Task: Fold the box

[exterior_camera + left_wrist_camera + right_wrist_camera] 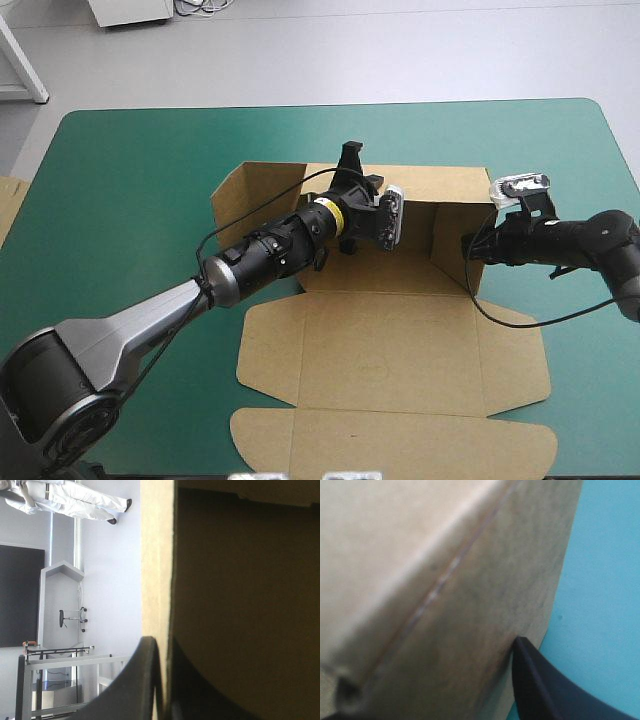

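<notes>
At the centre of the teal-green table (130, 180) lay the brown box (390, 350), partly raised. Its base and lid (395, 440) were flat, the lid reaching toward 6 o'clock, near the table's edge. On the box's 12 o'clock side the back wall (450, 185) stood up, with a flap (235, 195) angled out at 10 o'clock and a side wall (447, 235) up at 3 o'clock.

The left gripper (350, 152), coming in from 8 o'clock, was at the top edge of the back wall. In its wrist view the wall's edge ran between its fingers. One black finger (142, 680) was pressed to the outer face and the other lay in shadow on the inner side, so it was clenched on the board.

The right gripper (468, 244), reaching in from 3 o'clock, met the side wall. Its wrist view showed one finger (540, 690) touching the wall's outer face and the other hidden behind the board, so it was closing on the wall.

A strip of spare board (8, 205) showed at the table's 9 o'clock edge.
</notes>
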